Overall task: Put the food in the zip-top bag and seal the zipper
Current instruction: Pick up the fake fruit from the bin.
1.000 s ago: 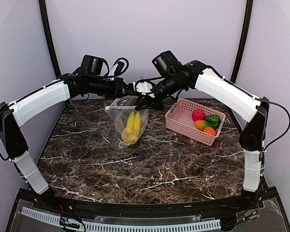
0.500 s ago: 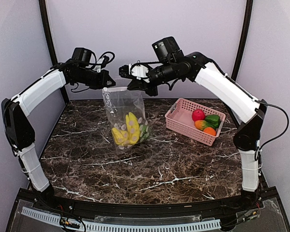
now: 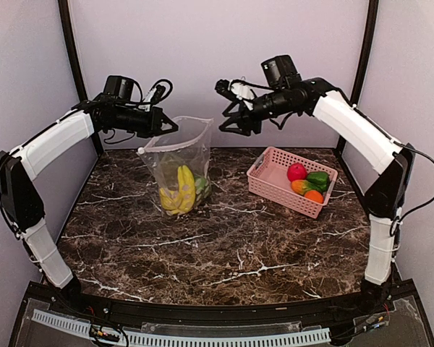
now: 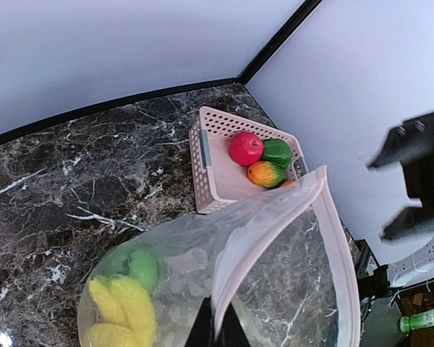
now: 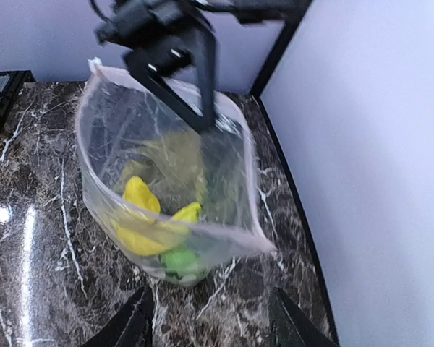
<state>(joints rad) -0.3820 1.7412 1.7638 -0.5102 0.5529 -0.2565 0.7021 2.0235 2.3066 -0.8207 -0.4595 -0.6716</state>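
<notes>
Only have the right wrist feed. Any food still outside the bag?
Observer: Yes. The pink basket, standing to the right of the zip-top bag, holds a red-pink fruit, a green pepper and an orange.
Operator: Where's my right hand relative to that basket?
Observer: In the top view the right hand hangs in the air, above the table, to the left of the basket. It sits between the bag's top and the basket, not over either.
</notes>
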